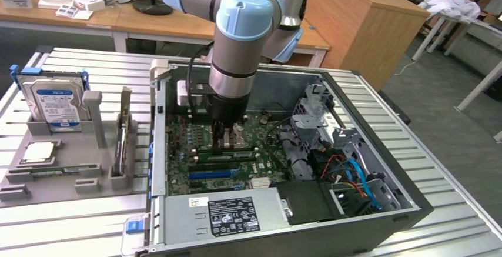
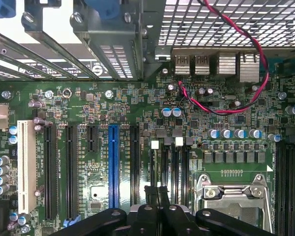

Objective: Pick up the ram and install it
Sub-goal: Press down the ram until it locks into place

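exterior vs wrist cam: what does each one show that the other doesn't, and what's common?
Exterior only: the grey holder tray beside the open computer case, carrying a silver hard drive with a blue label, a square silver processor chip and a long narrow green ram stick lying flat; also the grey-and-blue robot arm.

Wrist only: a red-and-black twisted wire and a white expansion slot.

Both: the green motherboard with its blue slot, and the black gripper, jaws shut above the board.
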### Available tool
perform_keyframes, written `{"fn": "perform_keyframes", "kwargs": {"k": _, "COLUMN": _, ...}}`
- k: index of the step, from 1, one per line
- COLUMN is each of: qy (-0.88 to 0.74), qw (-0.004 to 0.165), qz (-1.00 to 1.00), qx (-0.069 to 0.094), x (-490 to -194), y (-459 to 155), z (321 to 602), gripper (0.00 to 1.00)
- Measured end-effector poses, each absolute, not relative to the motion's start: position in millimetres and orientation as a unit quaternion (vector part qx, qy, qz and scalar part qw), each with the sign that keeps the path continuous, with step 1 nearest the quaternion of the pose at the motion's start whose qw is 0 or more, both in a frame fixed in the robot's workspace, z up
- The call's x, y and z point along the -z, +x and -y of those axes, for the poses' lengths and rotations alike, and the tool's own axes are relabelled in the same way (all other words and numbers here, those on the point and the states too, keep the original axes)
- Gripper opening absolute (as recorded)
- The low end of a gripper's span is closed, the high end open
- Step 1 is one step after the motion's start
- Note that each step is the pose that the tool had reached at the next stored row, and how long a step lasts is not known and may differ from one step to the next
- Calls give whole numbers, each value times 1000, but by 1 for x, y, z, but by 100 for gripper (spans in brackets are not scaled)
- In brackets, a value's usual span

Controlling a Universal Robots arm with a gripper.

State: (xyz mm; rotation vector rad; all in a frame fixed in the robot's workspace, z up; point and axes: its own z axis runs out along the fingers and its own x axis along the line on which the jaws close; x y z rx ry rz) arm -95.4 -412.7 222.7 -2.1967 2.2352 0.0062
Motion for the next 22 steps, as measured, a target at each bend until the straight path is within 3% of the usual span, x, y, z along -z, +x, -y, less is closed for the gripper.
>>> {"fn": "perform_keyframes", "kwargs": {"k": 15, "qy": -701, "qw": 4, "qz": -713, "qx": -2, "x": -222, "y": -95, "z": 413, "gripper": 11}}
{"fn": "perform_keyframes", "kwargs": {"k": 22, "qy": -701, "qw": 4, "qz": -713, "qx": -2, "x": -236, "y": -95, "z": 413, "gripper": 11}}
